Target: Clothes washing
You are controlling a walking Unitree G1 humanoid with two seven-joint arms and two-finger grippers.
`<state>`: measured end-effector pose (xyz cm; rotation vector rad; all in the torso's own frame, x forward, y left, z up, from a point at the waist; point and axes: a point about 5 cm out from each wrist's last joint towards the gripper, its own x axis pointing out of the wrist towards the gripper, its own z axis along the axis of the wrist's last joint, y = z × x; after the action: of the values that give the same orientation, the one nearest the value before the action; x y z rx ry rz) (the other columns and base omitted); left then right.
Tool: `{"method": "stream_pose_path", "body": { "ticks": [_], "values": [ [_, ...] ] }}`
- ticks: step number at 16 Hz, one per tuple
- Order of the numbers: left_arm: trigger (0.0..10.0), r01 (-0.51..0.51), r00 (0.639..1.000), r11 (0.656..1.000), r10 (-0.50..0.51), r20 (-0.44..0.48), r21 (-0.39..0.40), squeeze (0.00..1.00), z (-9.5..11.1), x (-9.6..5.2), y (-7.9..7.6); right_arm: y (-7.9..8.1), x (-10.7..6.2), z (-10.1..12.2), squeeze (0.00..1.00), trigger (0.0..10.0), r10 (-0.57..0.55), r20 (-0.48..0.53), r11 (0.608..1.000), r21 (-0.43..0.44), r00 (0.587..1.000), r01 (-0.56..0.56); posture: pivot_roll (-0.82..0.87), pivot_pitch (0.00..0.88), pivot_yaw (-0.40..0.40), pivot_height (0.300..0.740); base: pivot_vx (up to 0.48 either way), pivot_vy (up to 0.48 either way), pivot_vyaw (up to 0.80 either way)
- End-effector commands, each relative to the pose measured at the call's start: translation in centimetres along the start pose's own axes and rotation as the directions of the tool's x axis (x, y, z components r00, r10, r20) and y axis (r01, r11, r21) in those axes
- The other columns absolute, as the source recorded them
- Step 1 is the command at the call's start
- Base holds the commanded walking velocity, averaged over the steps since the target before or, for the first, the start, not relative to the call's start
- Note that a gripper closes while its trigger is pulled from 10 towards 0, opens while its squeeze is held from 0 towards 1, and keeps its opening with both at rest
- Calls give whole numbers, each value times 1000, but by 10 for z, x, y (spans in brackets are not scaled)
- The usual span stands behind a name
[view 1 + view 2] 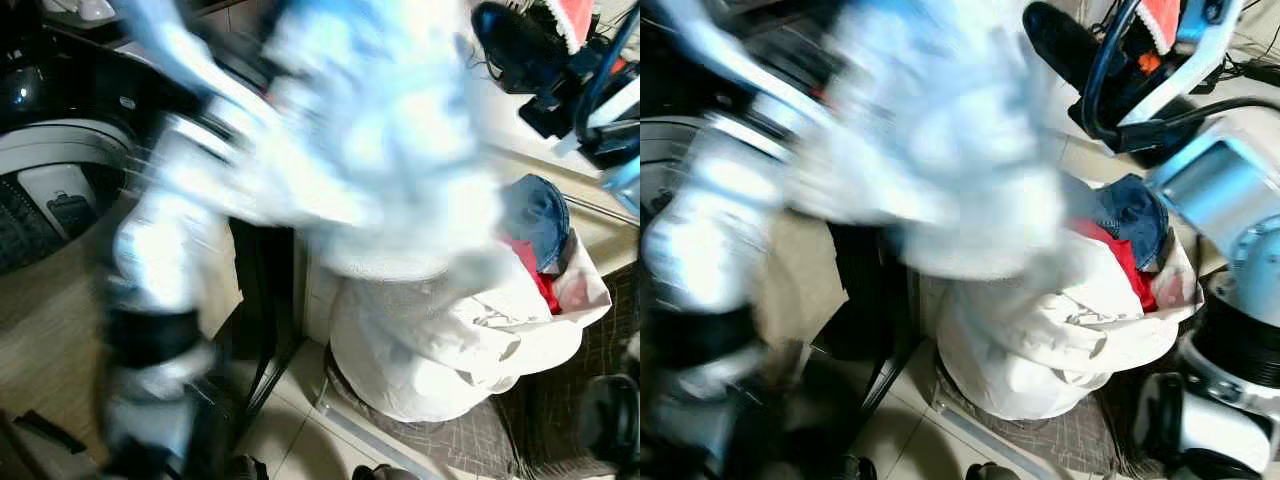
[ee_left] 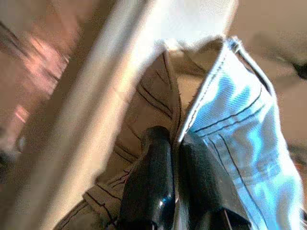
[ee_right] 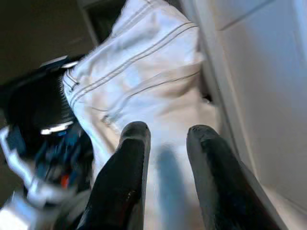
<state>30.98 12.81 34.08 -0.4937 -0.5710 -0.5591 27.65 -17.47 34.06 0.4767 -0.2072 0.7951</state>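
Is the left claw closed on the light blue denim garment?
Yes, in the left wrist view the left claw has its two black fingers pressed together on the seamed edge of the light denim garment.

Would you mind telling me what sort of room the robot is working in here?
Most likely a home laundry corner: a top-loading washing machine, a white laundry bag stuffed with clothes, and pale jeans gripped by the left gripper.

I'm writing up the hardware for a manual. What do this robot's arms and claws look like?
Both arms are silver metal with black bands at the joints; the left arm is blurred. A black cable loops by the right arm. Each claw has two long, glossy black fingers with rounded tips: the left claw, the right claw.
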Motion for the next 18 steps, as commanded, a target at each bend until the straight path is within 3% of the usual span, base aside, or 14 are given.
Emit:
{"method": "stream_pose_path", "body": {
  "ticks": [1,2,3,4,5,6,7,8,9,11,12,14,15,18],
  "values": [
    [0,-21,996,995,13,84,97,0,29,10,9,4,-2,-2,0,10000,22,-25,999,-42,999,-23,-88,30,-40,740,0,0,0],
    [0,-80,991,973,54,120,217,0,55,21,24,4,-3,-4,0,10000,24,-36,998,-57,999,-27,-81,26,-44,740,0,0,0],
    [0,-110,988,959,77,133,261,0,65,26,29,4,-2,-5,0,10000,25,-40,998,-60,999,-28,-77,25,-47,740,0,0,0],
    [0,-171,979,902,111,171,396,0,87,38,41,4,-1,-9,0,10000,29,-52,997,-66,998,-32,-69,22,-49,740,0,0,0],
    [0,-233,968,814,142,207,531,0,109,50,51,4,1,-14,0,10000,32,-69,997,-72,997,-37,-66,22,-47,740,0,0,0],
    [0,-256,964,750,154,215,610,0,119,56,56,4,2,-18,0,10000,27,-88,996,-84,996,-34,-66,19,-43,740,0,0,0],
    [0,-277,961,639,187,204,718,0,128,64,64,4,4,-26,0,10000,13,-126,993,-112,992,-27,-68,19,-34,740,0,0,0],
    [0,-287,956,572,218,195,768,0,129,67,71,5,6,-32,0,10000,2,-151,991,-130,988,-22,-71,18,-28,740,0,0,0],
    [0,-285,936,445,319,147,849,0,114,63,91,6,5,-44,0,10000,-13,-187,991,-135,982,-12,-79,20,-16,740,0,0,0],
    [0,-298,889,269,427,164,916,0,104,54,112,8,4,-54,0,10000,-21,-215,991,-136,976,-8,-87,19,-8,740,0,0,0],
    [0,-270,850,102,492,187,957,0,99,45,126,9,2,-61,0,10000,-31,-238,990,-140,971,-2,-89,20,-6,740,0,0,0],
    [0,-138,801,-187,556,221,973,0,96,30,147,8,0,-71,0,10000,-65,-271,988,-155,960,23,-96,19,-3,740,0,0,0],
    [0,-39,771,-268,605,200,963,0,93,22,157,7,-1,-74,0,10000,-78,-281,986,-161,957,33,-95,21,-5,740,0,0,0],
    [0,65,710,-274,688,148,959,0,87,10,170,7,-2,-78,0,10000,-86,-294,986,-165,952,38,-93,21,-8,740,0,0,0]
  ]
}}
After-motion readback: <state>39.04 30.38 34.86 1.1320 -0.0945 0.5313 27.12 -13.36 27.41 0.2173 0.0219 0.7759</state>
